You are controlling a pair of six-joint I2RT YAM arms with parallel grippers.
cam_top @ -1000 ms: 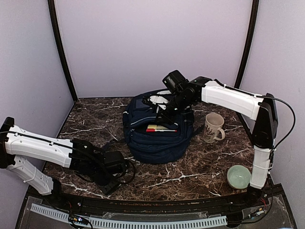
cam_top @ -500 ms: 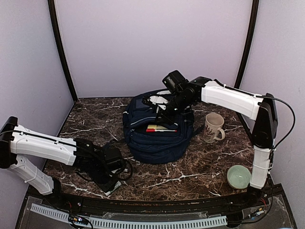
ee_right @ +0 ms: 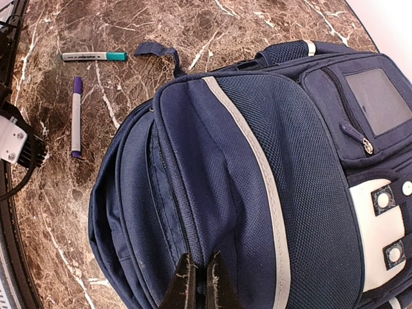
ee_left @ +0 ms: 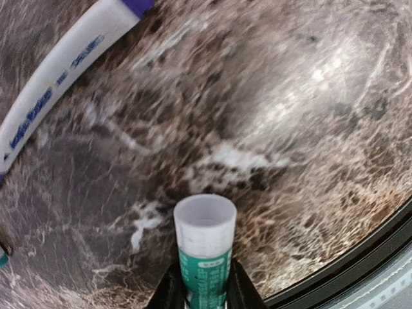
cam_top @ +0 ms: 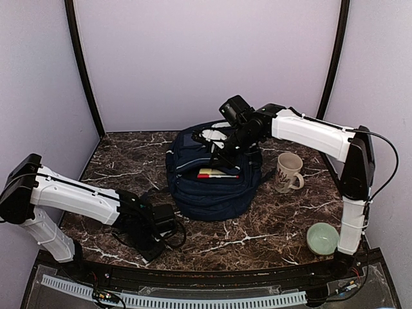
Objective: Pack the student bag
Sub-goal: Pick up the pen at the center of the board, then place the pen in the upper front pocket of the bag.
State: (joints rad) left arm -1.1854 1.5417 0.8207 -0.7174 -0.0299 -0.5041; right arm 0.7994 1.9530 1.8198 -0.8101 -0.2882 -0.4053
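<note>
The left jaws have narrowed since a second ago and now clamp a white-capped green tube (ee_left: 205, 248) near the surface's (cam_top: 270, 225) front edge, so it looks ready to carry. The right jaws, all but closed, pinch fabric of the bag (cam_top: 209, 190), which sits mid-surface.

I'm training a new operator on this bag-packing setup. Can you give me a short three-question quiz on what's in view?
1. True or false: in the top view, the mug stands left of the student bag.
2. What sits between the fingers of the left gripper? A) a spoon B) a green-labelled glue stick C) an eraser
3. What is the shut right gripper pinching?
Key: 1 false, the mug is on its right. 2 B. 3 The student bag's fabric.
</note>
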